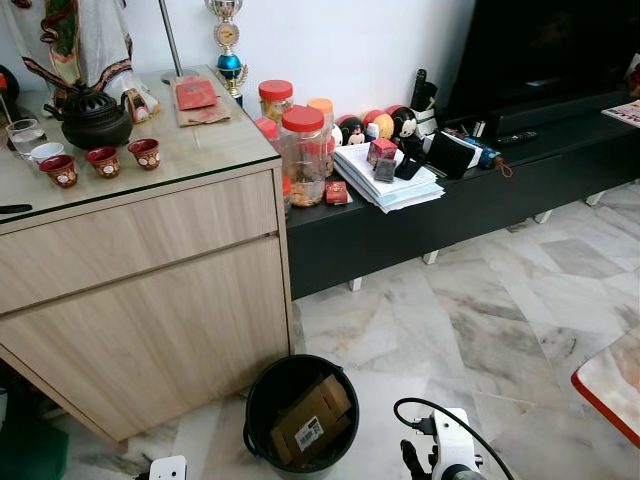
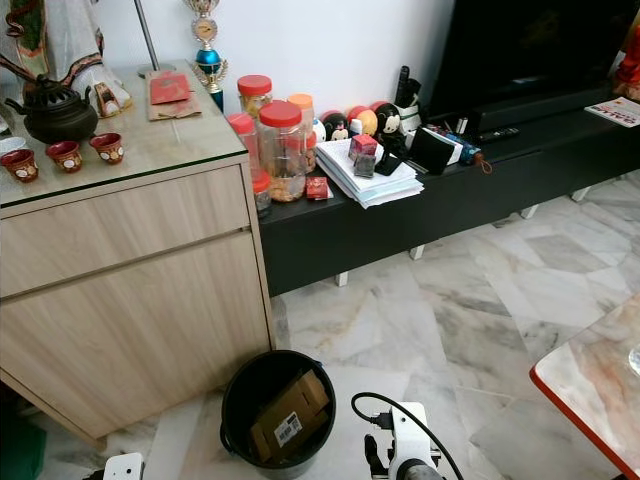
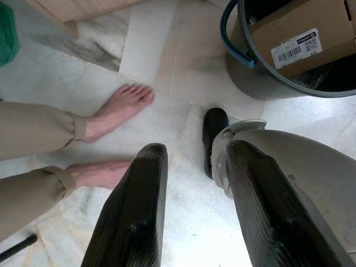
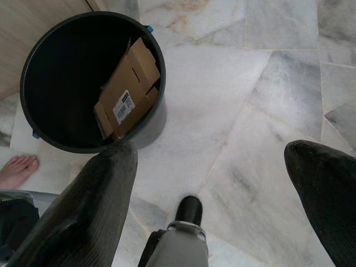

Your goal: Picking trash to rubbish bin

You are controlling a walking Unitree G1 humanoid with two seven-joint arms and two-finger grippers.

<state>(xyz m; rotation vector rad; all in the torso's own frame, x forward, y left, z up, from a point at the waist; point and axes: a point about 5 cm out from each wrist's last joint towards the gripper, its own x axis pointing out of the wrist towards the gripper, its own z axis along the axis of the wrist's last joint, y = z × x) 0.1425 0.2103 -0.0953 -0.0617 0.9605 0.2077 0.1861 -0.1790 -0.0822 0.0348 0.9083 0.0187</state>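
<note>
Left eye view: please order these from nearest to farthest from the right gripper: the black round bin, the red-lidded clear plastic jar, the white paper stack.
1. Black round bin, on the floor beside the right gripper.
2. Red-lidded clear plastic jar, on the black bench by the cabinet.
3. White paper stack, similar range; too close to call.

Rubbish bin (image 1: 300,415) stands on the floor (image 1: 500,300) before the wooden cabinet (image 1: 140,290) — a cardboard box (image 1: 312,420) lies in it. Cups (image 1: 103,160) and a teapot (image 1: 95,120) sit on the cabinet top. To the cabinet's right runs a low bench (image 1: 480,190) bearing jars (image 1: 303,155) and stacked papers (image 1: 395,185). A table corner (image 1: 610,385) shows far right.
</note>
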